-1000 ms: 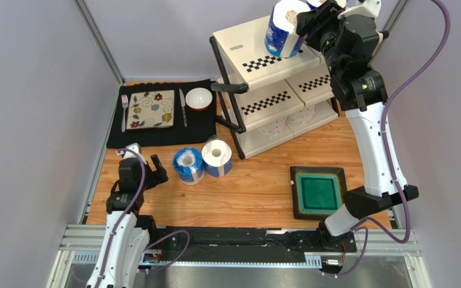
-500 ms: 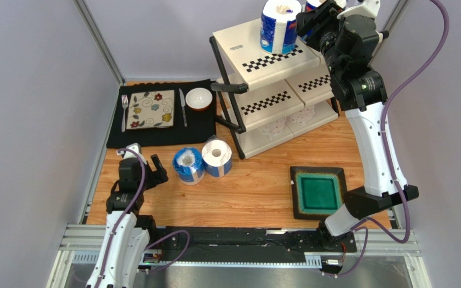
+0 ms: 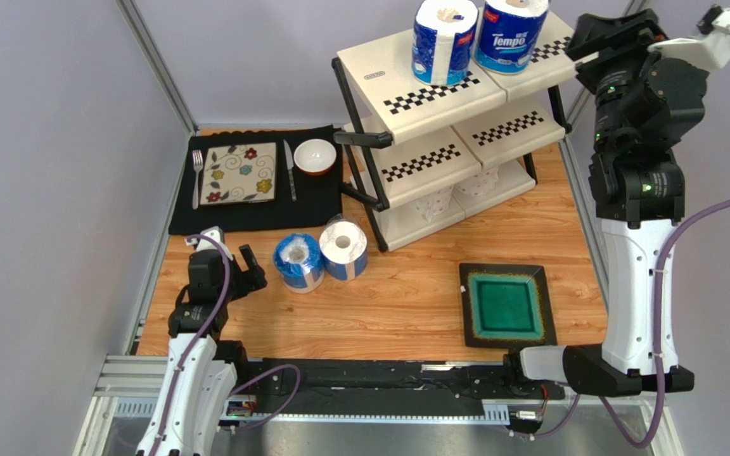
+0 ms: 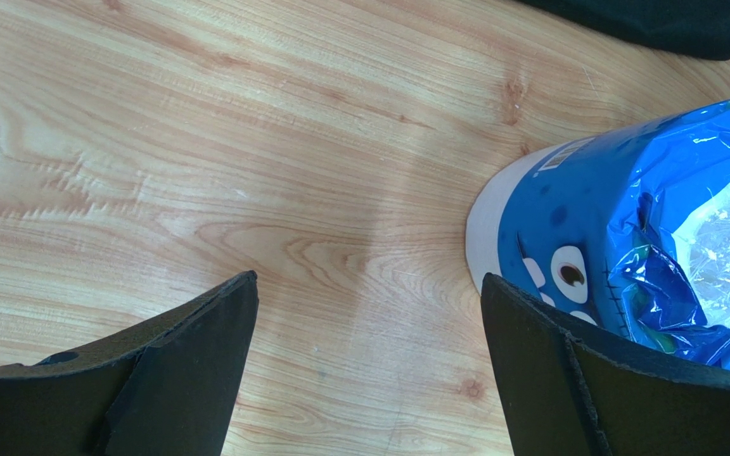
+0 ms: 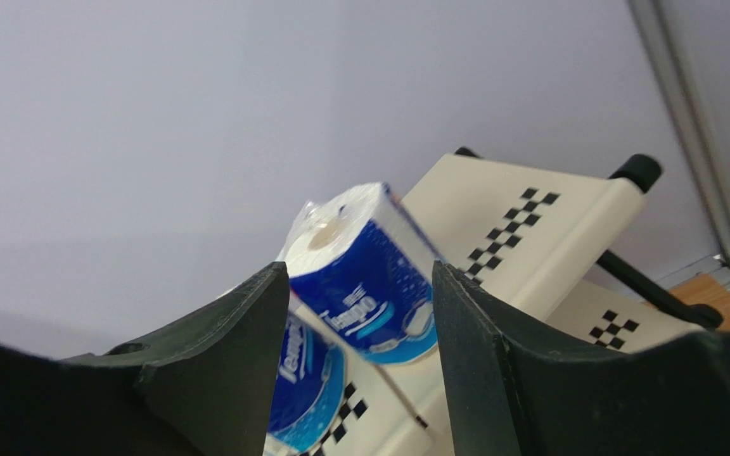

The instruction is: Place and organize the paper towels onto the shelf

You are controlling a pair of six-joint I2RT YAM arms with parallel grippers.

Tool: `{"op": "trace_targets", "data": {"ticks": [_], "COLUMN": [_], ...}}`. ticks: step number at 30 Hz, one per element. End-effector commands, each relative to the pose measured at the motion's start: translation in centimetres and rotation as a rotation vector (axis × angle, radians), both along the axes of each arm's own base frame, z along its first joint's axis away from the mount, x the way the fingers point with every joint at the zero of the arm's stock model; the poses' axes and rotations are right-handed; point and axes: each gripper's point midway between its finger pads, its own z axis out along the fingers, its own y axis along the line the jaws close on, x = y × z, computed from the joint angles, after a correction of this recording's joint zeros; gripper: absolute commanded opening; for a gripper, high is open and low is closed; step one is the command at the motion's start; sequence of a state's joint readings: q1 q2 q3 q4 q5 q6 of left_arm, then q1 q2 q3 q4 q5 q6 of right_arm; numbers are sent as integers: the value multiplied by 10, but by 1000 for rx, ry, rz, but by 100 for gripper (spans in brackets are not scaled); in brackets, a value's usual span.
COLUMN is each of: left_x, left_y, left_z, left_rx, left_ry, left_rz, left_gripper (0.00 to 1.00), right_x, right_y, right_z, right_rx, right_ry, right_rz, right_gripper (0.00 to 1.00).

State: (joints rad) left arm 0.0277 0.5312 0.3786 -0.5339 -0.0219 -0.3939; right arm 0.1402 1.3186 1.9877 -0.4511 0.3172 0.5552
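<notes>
The shelf (image 3: pixel 407 100) stands at the back centre. Two blue-wrapped paper towels (image 3: pixel 445 40) (image 3: pixel 512 33) stand upright side by side on its top tier. Two patterned white containers (image 3: pixel 433 202) (image 3: pixel 476 185) sit on the bottom tier. Two more blue-wrapped rolls (image 3: pixel 299 262) (image 3: pixel 343 249) stand on the table. My right gripper (image 3: pixel 593 33) is open and empty, to the right of the top tier; its wrist view shows both top rolls (image 5: pixel 378 275) (image 5: pixel 307 389) beyond the fingers. My left gripper (image 3: pixel 236 271) is open and empty, just left of the nearer table roll (image 4: pixel 626 237).
A black mat (image 3: pixel 245 214) at the back left holds a flowered plate (image 3: pixel 239 173), a fork (image 3: pixel 197 176), a knife (image 3: pixel 289 169) and a small bowl (image 3: pixel 315 155). A green square tray (image 3: pixel 503 304) lies front right. Grey walls close in both sides.
My right gripper let go of the blue roll, which now stands upright on the top tier. The right arm drew back to the right. The left arm has not moved.
</notes>
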Motion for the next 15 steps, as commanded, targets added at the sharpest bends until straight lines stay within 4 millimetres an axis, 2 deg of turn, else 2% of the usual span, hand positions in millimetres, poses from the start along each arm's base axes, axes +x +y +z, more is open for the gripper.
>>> {"op": "trace_targets", "data": {"ticks": [1, 5, 7, 9, 10, 11, 15], "left_x": [6, 6, 6, 6, 6, 6, 6], "left_y": [-2, -2, -2, -2, -2, -2, -2], "left_z": [6, 5, 6, 6, 7, 6, 6], "left_rx": [3, 3, 5, 4, 4, 5, 4], "left_ry": [-31, -30, -33, -34, -36, -33, -31], "left_rz": [-21, -23, -21, -18, -18, -21, -21], "left_gripper": [95, 95, 95, 95, 95, 95, 95], "right_x": [26, 57, 78, 89, 102, 103, 122], "right_y": [-30, -50, -49, -50, -51, -51, -49], "right_z": [-14, -27, -30, -30, -39, -28, -35], "right_rx": [91, 146, 149, 128, 112, 99, 66], "right_ry": [3, 10, 20, 29, 56, 34, 61], "right_rz": [-50, -34, -4, 2, 1, 3, 18], "right_gripper": [61, 61, 62, 62, 62, 62, 63]}}
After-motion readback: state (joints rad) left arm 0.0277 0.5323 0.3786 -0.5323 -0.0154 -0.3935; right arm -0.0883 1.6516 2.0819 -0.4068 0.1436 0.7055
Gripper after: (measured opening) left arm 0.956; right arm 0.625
